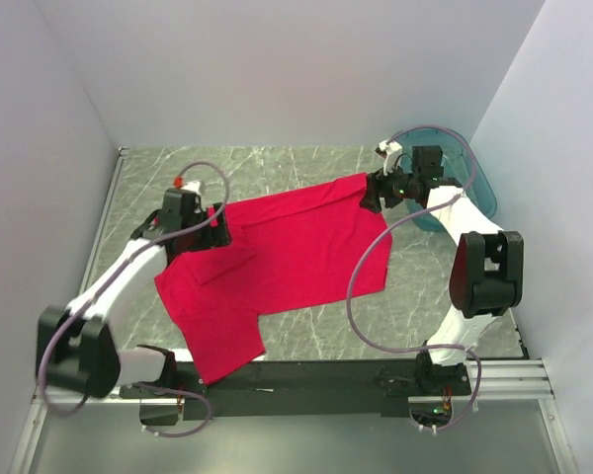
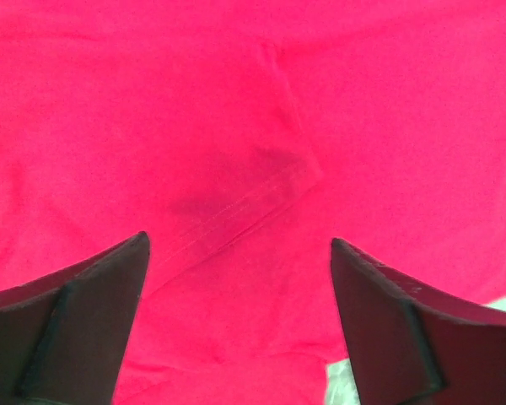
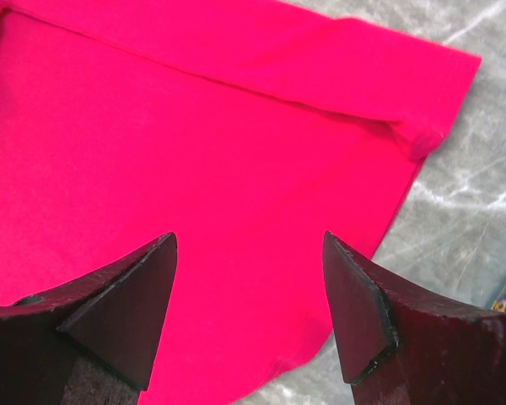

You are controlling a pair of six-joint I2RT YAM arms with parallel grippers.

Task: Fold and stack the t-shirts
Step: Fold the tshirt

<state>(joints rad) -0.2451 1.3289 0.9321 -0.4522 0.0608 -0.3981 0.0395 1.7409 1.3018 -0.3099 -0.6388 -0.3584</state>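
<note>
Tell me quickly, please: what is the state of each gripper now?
Left gripper: open, holding nothing, above the red t-shirt.
Right gripper: open, holding nothing, above the same t-shirt.

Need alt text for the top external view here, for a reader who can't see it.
A red t-shirt lies spread, slightly rumpled, on a grey marbled table between two white robot arms. The left gripper is at the shirt's left edge and the right gripper at its far right corner. A teal basin sits at the far right, behind the right arm.
</note>
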